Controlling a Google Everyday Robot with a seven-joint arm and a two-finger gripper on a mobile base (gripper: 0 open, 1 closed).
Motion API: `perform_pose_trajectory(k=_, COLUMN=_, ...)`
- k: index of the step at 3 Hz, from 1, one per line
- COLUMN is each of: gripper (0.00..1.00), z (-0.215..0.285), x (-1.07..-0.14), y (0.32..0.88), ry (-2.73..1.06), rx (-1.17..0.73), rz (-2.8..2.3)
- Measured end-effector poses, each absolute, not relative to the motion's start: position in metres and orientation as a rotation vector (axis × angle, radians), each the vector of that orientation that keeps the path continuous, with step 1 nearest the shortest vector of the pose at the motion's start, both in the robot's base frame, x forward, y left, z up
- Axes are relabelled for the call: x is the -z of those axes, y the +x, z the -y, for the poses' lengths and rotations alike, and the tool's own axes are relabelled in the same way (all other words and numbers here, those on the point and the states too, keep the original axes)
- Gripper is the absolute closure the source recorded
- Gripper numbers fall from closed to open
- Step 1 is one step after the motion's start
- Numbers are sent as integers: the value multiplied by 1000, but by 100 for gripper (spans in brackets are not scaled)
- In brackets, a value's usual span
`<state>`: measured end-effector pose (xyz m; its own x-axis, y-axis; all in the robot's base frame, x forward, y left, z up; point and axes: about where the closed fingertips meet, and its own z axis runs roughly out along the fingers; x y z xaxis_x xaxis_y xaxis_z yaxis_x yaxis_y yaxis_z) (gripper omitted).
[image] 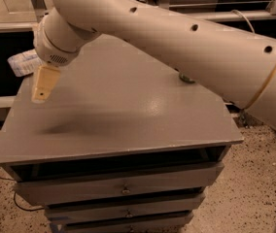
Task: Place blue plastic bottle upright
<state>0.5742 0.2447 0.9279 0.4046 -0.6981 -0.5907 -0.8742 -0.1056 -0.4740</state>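
Note:
The blue plastic bottle [22,63] shows only as a pale blue-and-white patch at the table's far left edge. It sits just left of my wrist, which hides most of it. I cannot tell whether it is held or lying on the table. My gripper [41,87] hangs down from the wrist over the table's left side, just right of and below that patch. My large arm [177,38] crosses the view from the upper right.
The grey table [128,115] is a cabinet top with drawers [123,188] below its front edge. A green drink can [186,77] stands at the back right, mostly hidden behind my arm. A dark gap and a shelf lie to the left.

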Motion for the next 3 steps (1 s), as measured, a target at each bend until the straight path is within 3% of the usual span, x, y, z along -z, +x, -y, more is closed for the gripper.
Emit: perform_pose_trajectory(k=3, gripper=0, z=-257, x=-888, y=678, ry=-1735, rx=-269, rz=-1412)
